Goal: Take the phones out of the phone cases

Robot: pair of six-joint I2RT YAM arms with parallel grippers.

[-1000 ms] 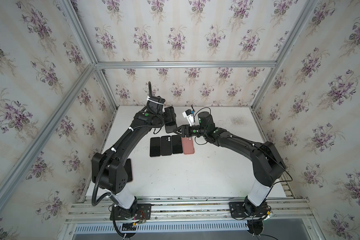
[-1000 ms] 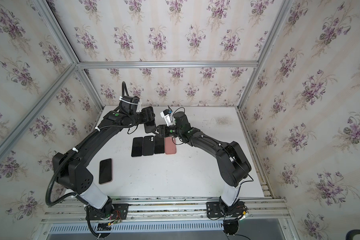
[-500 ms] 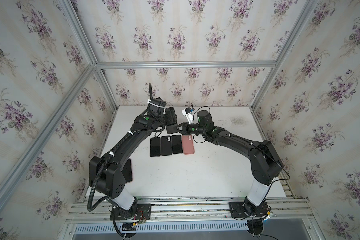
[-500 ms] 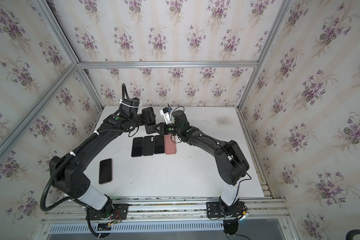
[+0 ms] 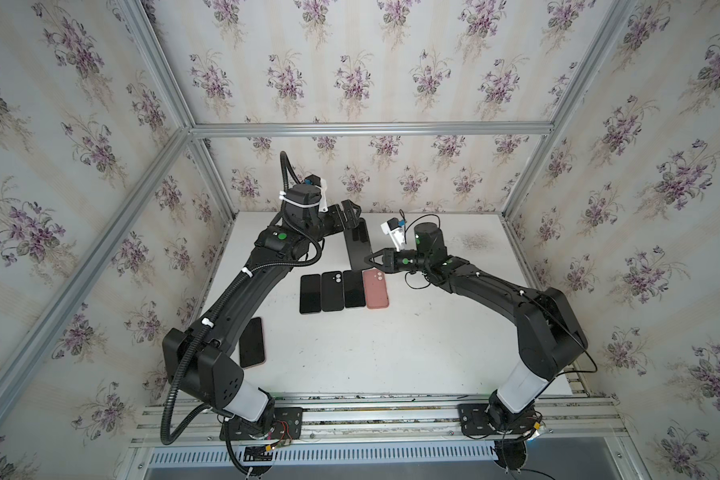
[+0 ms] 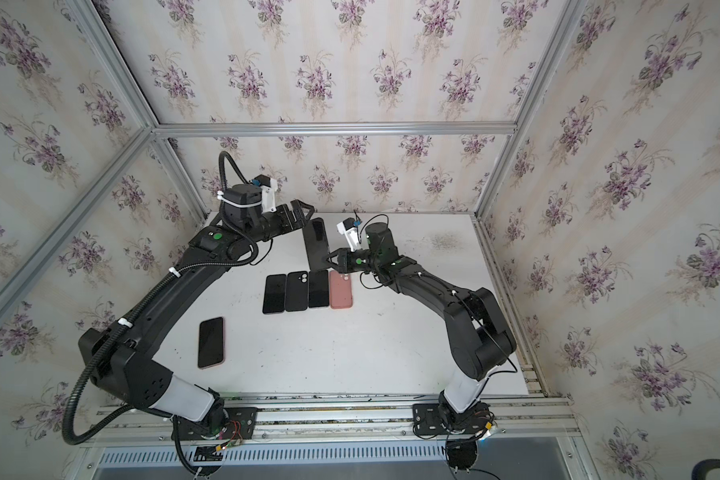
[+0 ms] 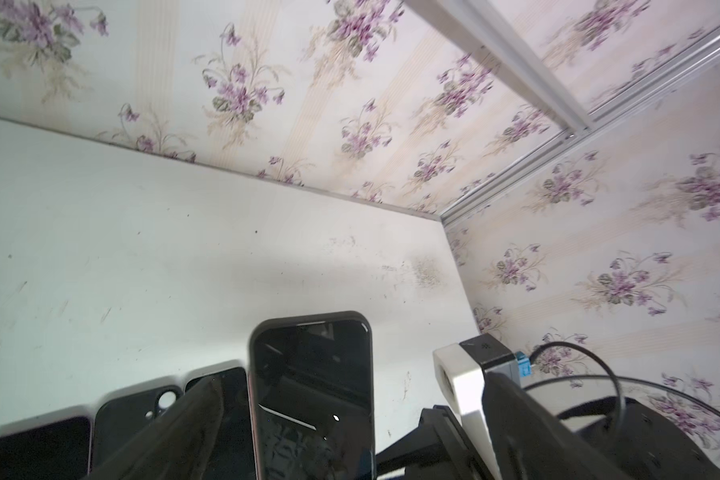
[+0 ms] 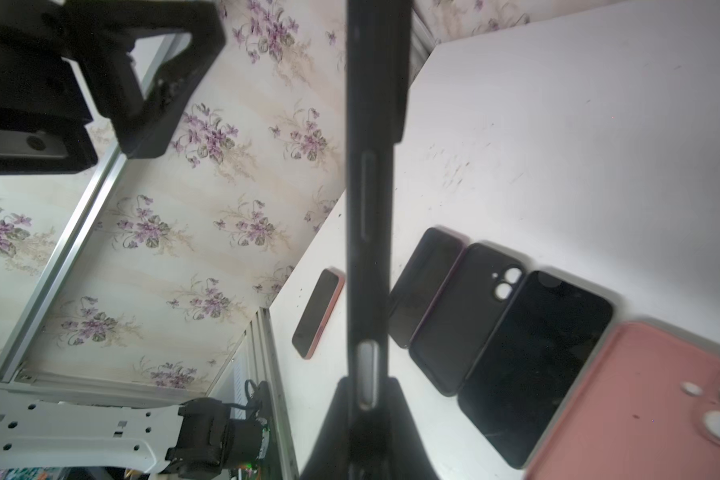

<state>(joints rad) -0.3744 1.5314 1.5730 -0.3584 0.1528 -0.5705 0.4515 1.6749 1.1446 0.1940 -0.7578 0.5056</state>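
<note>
Right pincer [image 5: 369, 261] tight on one end of the black phone [image 5: 358, 245] — left pincer [image 5: 352, 214] agape beside the other.

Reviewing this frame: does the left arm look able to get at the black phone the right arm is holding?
Probably yes. The left pincer stands open right by the far end of the phone, which the right pincer grips at its near end. Nothing shows between them.

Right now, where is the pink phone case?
In both top views the pink phone case lies at the right end of the row of four, beside a black phone.
</note>
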